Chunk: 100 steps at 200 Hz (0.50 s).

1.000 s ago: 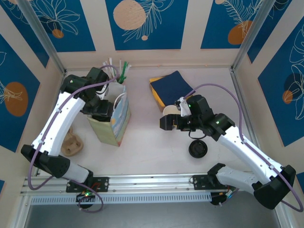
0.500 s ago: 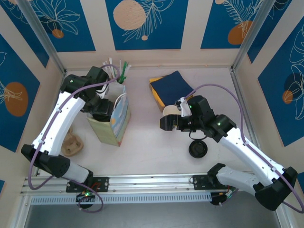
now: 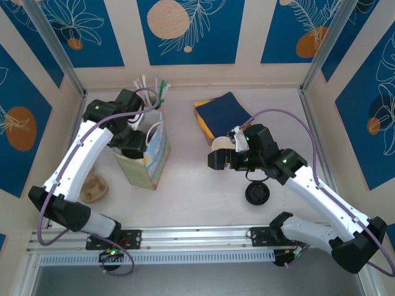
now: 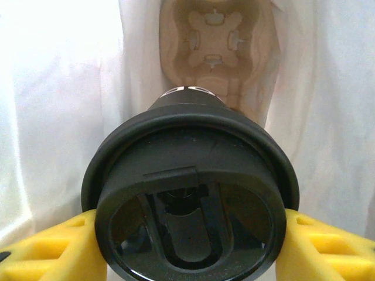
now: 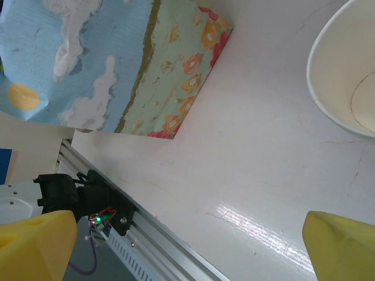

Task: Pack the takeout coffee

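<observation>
Robot test booth, printed wall panels (image 3: 188, 31)

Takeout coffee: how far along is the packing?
Done: the takeout coffee is picked up, clamped in the left hand. In hand: it hangs in the mouth of the gift bag, white walls either side. Left: lower, release, withdraw. The right hand is open, holding nothing.

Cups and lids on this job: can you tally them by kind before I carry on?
takeout coffee, a lidded cup: 1
lidless paper cup: 1
loose black lid: 1
Total: 3
</observation>
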### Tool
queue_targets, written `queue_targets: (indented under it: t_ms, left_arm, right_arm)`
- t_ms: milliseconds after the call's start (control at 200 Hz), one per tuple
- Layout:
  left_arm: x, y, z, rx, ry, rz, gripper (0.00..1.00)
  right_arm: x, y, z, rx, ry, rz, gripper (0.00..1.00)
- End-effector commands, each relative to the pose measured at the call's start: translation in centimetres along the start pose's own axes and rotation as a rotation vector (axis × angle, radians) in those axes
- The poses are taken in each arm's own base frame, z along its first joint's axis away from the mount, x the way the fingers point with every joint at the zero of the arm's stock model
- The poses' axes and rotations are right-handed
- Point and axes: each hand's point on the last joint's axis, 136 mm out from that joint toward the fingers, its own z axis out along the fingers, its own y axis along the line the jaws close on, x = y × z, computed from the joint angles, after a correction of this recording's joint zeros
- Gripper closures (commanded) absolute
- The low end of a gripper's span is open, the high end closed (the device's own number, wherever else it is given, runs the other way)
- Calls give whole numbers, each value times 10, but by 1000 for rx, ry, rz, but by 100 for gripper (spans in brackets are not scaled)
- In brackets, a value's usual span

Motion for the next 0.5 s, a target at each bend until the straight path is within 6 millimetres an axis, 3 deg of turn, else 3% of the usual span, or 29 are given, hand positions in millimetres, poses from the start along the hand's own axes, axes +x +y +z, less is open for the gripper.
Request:
queue_targets:
  t_ms: [0,135,495]
  left_arm:
    - [5,-3,-1,42,-7,27,45]
    - [5,-10,2,80,-4,30,45]
    - [-3,-5,-1,50,-22,23,45]
  right_arm:
    - [4,-2,-3,5,-2,-2,1]
    - [5,-2,-2,7,0,0,1]
    - [3,1,-1,-8,-2,-2,1]
